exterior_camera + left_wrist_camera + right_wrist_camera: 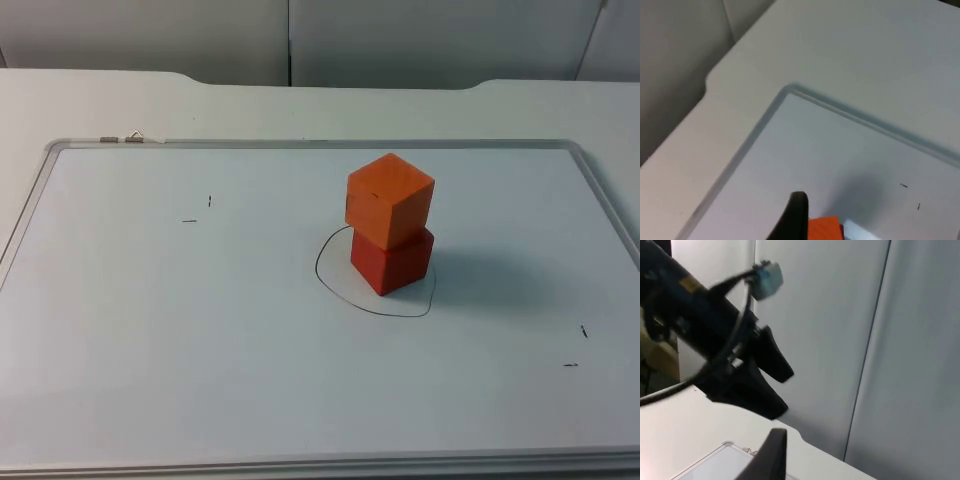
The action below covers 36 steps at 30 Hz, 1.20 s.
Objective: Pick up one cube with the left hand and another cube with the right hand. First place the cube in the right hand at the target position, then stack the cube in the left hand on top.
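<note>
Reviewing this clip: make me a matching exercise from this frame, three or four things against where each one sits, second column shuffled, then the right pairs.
Things:
1. orange cube
2. red cube
3. drawn outline
4. metal clip

Places:
A. on the whiteboard, ringing the stack's base
B. at the whiteboard's far left edge
C. on top of the other cube, turned slightly
D. resting on the board inside the outline

Pairs: 1-C, 2-D, 3-A, 4-B
</note>
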### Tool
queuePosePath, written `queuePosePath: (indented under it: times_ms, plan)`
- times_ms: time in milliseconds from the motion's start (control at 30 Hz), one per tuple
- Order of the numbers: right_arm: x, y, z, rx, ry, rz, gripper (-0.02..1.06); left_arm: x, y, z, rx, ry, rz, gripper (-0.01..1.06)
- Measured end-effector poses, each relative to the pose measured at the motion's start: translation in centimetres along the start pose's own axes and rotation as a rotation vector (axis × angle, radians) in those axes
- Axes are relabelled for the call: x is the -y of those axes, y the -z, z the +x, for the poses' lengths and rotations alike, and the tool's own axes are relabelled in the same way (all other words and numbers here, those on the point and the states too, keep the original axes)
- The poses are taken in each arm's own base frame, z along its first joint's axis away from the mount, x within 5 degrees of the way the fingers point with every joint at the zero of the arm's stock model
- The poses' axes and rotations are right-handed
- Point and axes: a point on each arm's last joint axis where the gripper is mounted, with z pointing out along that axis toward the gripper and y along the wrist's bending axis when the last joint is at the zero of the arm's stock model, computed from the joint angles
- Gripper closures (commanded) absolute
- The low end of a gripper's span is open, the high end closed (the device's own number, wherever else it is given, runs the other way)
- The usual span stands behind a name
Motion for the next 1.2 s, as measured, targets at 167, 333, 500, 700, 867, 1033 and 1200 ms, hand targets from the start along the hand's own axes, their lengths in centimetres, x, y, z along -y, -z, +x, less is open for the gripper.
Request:
queuePosePath:
  times_ms: [167,333,500,700,867,1033,1200]
  plan:
    - [0.0,0.0,0.1,-0.008,0.000,-0.001,0.00,0.9,6.6,0.1,-0.014,-0.031,-0.108,0.21]
    - [0.0,0.0,0.1,-0.010,0.000,-0.001,0.00,1.7,10.7,0.5,-0.002,-0.036,-0.165,0.21]
    - [0.0,0.0,0.1,-0.010,0.000,-0.001,0.00,2.8,14.2,0.9,0.028,-0.031,-0.180,0.21]
    - [0.0,0.0,0.1,-0.012,0.000,-0.001,0.00,3.6,15.6,2.7,0.042,-0.026,-0.196,0.21]
    - [0.0,0.0,0.1,-0.014,0.000,-0.001,0.00,5.0,15.2,8.9,0.040,-0.004,-0.211,0.21]
    - [0.0,0.0,0.1,-0.016,0.000,-0.001,0.00,6.7,16.0,14.4,0.049,0.012,-0.217,0.21]
    - [0.0,0.0,0.1,-0.016,0.000,-0.001,0.00,9.1,18.2,21.1,0.124,0.043,-0.240,0.21]
